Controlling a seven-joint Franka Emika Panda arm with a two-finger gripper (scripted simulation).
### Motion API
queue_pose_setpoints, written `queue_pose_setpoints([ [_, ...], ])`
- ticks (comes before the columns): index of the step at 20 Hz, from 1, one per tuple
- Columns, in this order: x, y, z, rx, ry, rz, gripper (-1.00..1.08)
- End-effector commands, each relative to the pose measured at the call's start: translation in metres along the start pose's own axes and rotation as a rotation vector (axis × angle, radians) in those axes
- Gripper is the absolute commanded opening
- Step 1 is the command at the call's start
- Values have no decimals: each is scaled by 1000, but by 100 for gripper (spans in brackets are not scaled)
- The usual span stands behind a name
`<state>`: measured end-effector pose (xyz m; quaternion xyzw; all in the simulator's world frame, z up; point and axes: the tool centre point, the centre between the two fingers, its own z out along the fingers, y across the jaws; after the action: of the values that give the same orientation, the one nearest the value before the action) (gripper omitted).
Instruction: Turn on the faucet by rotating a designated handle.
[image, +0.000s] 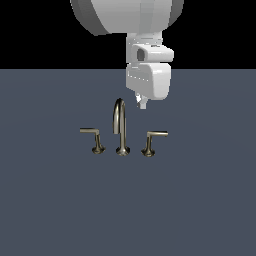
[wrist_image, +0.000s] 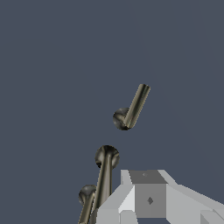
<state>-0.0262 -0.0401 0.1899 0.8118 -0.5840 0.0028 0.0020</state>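
The brass-toned faucet stands on the grey surface, with its arched spout (image: 119, 125) in the middle. The handle (image: 156, 135) stands on the exterior view's right of the spout, its bar pointing right. The twin lever (image: 91, 132) juts left on the other side. My gripper (image: 142, 103) hangs above and behind the gap between spout and handle, touching nothing. Its fingertips look closed together and empty. In the wrist view the gripper (wrist_image: 148, 197) is beside the spout (wrist_image: 104, 175). One lever (wrist_image: 134, 106) shows whole and another lever (wrist_image: 86, 197) only partly; I cannot tell which is which.
The flat grey surface (image: 60, 200) spreads around the faucet. The arm's large white body (image: 125, 15) is above and behind the gripper.
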Motion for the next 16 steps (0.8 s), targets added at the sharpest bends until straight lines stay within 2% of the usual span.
queue_pose_setpoints([
  [1, 14, -6, 18, 0, 0, 75, -100],
  [9, 54, -16, 67, -2, -2, 282, -100],
  [16, 77, -19, 93, -2, -4, 394, -100],
])
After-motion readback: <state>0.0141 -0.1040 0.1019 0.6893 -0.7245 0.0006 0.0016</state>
